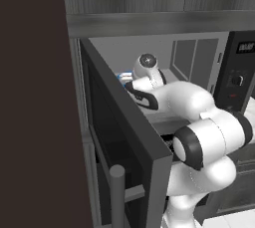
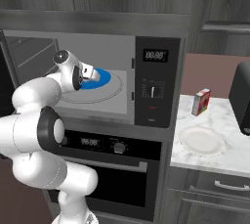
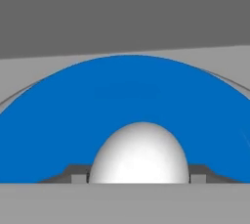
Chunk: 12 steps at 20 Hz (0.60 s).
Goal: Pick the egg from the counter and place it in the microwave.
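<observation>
Gripper (image 3: pixel 139 179) inside microwave (image 2: pixel 156 78), fingers flanking the egg (image 3: pixel 140 153) above blue plate (image 3: pixel 127 100); seemingly gripping it, contact unclear.

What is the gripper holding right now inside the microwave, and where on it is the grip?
The gripper has the egg between its fingertips, one on each side of its rounded body, above the blue plate. Whether the grip is firm or loosening cannot be told.

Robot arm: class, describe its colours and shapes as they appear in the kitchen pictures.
The arm is glossy white, built of rounded, bulbous segments with black bands at the joints. A round grey cap closes its wrist. The gripper ends in two small dark grey finger tips.
</observation>
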Motion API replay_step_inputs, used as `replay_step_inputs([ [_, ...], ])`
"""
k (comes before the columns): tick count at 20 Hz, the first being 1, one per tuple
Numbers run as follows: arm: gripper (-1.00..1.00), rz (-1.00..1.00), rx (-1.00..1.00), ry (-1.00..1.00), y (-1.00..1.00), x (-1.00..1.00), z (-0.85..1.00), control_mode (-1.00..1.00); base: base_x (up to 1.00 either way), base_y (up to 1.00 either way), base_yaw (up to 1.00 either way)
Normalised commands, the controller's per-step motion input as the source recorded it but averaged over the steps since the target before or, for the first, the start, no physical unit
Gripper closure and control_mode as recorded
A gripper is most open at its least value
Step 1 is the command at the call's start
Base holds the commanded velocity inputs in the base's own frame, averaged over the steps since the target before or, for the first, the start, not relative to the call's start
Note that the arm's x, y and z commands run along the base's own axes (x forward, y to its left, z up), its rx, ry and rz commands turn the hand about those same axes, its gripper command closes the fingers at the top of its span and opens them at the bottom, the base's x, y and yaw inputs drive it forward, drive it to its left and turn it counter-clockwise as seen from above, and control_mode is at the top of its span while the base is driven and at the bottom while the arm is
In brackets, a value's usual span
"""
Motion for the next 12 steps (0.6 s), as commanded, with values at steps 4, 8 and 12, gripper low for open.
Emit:
replay_step_inputs([
  [4,-1.0,0.0,0.0,0.0,0.0,-0.03,-0.05,-1.0,0.0,0.0,0.0],
  [8,-1.0,0.0,0.0,-0.05,0.0,-0.27,0.0,-1.0,0.0,0.0,0.0],
  [12,-1.0,0.0,0.0,-0.11,0.0,-0.45,0.0,-1.0,0.0,0.0,0.0],
])
